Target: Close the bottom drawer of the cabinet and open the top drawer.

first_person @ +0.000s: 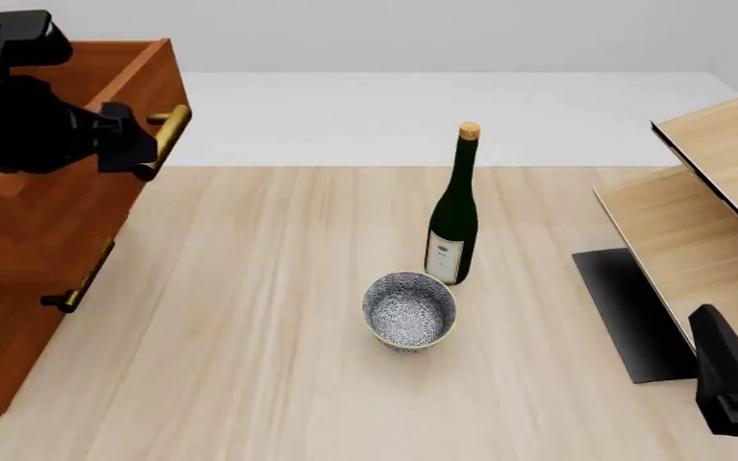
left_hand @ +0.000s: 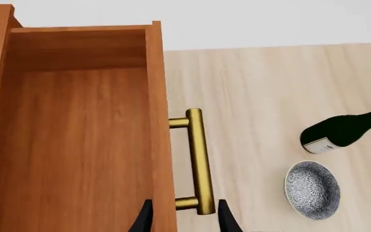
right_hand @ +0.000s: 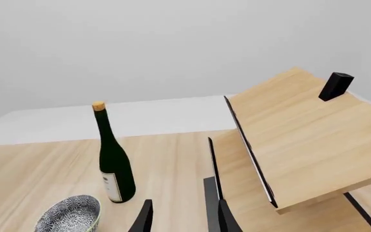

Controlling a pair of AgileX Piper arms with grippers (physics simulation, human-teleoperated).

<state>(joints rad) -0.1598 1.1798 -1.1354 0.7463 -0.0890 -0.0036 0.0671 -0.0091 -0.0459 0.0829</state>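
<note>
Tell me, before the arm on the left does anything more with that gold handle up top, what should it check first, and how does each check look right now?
1. Left gripper lined up with the top drawer's handle: ok, the fingers straddle the bar's end.
2. Fingers clamped on the bar: not yet, gaps show on both sides.
3. Top drawer open: ok, its inside shows from above.
4. Bottom drawer closed: looks ok, its front lies flush with the cabinet.
5. Bottle and bowl clear of the drawer's path: ok, both stand mid-table.
6. Right gripper out of the way: ok, it is open, holding nothing, near the pale wood panels.
</note>
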